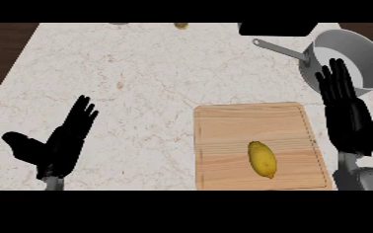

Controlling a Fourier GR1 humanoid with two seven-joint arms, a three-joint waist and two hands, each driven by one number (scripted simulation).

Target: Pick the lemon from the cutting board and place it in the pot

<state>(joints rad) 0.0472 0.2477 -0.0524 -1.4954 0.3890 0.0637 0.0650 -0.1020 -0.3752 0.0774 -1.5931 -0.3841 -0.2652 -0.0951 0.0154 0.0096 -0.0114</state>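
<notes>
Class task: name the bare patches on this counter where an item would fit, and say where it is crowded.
Bare counter lies between the left robot hand and the cutting board. The board is bare above the lemon. It is crowded at right, around the right robot hand and pot.

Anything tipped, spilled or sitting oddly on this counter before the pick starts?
Nothing stands out. The lemon lies whole on the cutting board, which sits flat on the counter. The pot stands upright behind it, handle pointing left. Both hands, left and right, are open and hold nothing.
</notes>
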